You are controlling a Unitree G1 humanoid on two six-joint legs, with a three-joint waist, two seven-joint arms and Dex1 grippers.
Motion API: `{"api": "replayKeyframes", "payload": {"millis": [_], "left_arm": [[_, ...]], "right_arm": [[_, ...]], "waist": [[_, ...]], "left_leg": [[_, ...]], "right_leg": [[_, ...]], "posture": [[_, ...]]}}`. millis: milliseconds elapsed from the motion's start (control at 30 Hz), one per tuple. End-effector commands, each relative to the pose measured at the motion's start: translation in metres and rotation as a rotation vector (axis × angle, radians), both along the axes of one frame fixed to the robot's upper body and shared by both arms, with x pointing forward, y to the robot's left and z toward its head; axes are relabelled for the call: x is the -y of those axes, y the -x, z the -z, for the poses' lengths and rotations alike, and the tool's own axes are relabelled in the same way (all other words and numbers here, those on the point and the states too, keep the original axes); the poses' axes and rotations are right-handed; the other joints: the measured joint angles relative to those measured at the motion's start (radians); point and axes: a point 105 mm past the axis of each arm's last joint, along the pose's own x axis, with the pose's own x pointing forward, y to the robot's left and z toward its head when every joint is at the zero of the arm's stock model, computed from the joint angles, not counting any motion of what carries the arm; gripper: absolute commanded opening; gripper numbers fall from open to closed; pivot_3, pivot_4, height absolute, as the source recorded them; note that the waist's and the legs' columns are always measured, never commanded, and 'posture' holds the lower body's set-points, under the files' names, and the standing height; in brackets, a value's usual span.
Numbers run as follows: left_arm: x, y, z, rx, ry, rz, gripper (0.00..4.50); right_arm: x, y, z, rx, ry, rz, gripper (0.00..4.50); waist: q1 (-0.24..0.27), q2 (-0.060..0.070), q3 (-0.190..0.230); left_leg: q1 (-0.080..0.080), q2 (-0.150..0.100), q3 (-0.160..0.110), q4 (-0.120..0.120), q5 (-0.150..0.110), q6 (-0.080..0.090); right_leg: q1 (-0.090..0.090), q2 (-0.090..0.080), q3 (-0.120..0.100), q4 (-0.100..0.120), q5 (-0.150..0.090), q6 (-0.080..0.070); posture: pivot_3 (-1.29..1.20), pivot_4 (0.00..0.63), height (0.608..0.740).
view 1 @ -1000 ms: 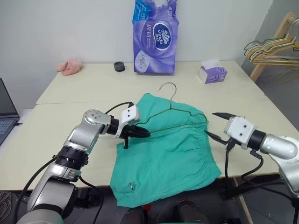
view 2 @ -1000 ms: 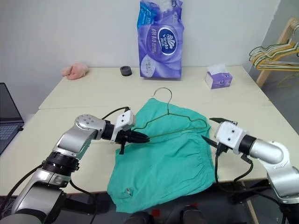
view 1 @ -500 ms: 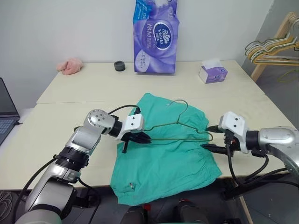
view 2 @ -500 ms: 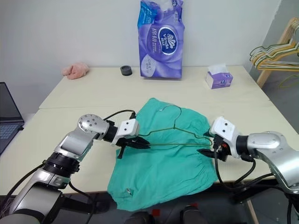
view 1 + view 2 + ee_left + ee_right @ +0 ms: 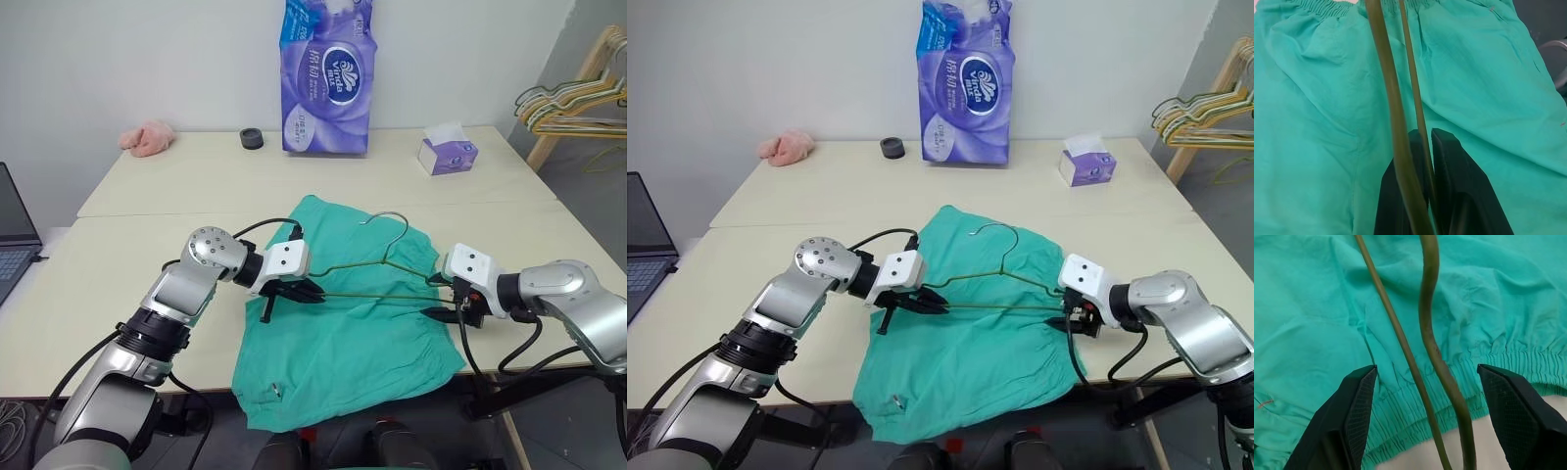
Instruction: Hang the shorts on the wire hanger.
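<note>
You're pinching the wire hanger [image 5: 367,277] in the left hand [image 5: 306,291]; right hand [image 5: 443,297] is straddling its other corner wide open, so clamp wire only, not the shorts [image 5: 343,343].

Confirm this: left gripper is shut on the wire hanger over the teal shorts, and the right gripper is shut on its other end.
Not quite. The right gripper is open, its fingers either side of the wire hanger, as the right wrist view shows. The left gripper is shut on it, over the shorts.

Head pair: high, looking forward and down over table [image 5: 147,176]. Wrist pair: close along fingers. Shared throughout: shorts [image 5: 343,343] and hanger [image 5: 377,264].
</note>
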Motion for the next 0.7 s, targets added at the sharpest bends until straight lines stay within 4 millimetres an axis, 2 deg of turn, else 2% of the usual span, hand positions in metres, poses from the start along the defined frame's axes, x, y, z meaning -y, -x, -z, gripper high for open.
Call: {"api": "replayKeyframes", "payload": {"millis": [33, 267, 300, 433, 700], "left_arm": [[0.0045, 0.0025, -0.0092, 0.039, 0.020, 0.030, 0.00], [0.0051, 0.0040, -0.0057, 0.044, 0.006, 0.045, 0.00], [0.0050, 0.0042, -0.0048, 0.046, 0.003, 0.047, 0.00], [0.0055, 0.0023, -0.0029, 0.049, 0.006, 0.031, 0.00], [0.0122, 0.0016, -0.0088, -0.002, 0.107, 0.004, 2.48]], "right_arm": [[0.0005, -0.0034, -0.0072, 0.027, 0.018, -0.016, 2.63], [-0.0005, -0.0022, -0.0028, 0.015, 0.068, -0.054, 0.19], [-0.0014, -0.0018, -0.0026, 0.014, 0.070, -0.060, 0.02], [-0.0040, -0.0003, -0.0032, 0.012, 0.072, -0.076, 0.02], [-0.0043, 0.0021, -0.0052, 0.017, 0.073, -0.083, 0.00]], "waist": [[0.000, 0.000, 0.000], [0.000, 0.000, 0.000], [0.000, 0.000, 0.000], [0.000, 0.000, 0.000], [0.000, 0.000, 0.000]], "left_leg": [[0.000, 0.000, 0.000, 0.000, 0.000, 0.000], [0.000, 0.000, 0.000, 0.000, 0.000, 0.000], [0.000, 0.000, 0.000, 0.000, 0.000, 0.000], [0.000, 0.000, 0.000, 0.000, 0.000, 0.000], [0.000, 0.000, 0.000, 0.000, 0.000, 0.000]], "right_leg": [[0.000, 0.000, 0.000, 0.000, 0.000, 0.000], [0.000, 0.000, 0.000, 0.000, 0.000, 0.000], [0.000, 0.000, 0.000, 0.000, 0.000, 0.000], [0.000, 0.000, 0.000, 0.000, 0.000, 0.000], [0.000, 0.000, 0.000, 0.000, 0.000, 0.000]], "posture": [[-0.13, 0.065, 0.740], [-0.13, 0.064, 0.740], [-0.13, 0.064, 0.740], [-0.13, 0.064, 0.740], [-0.13, 0.064, 0.740]]}}
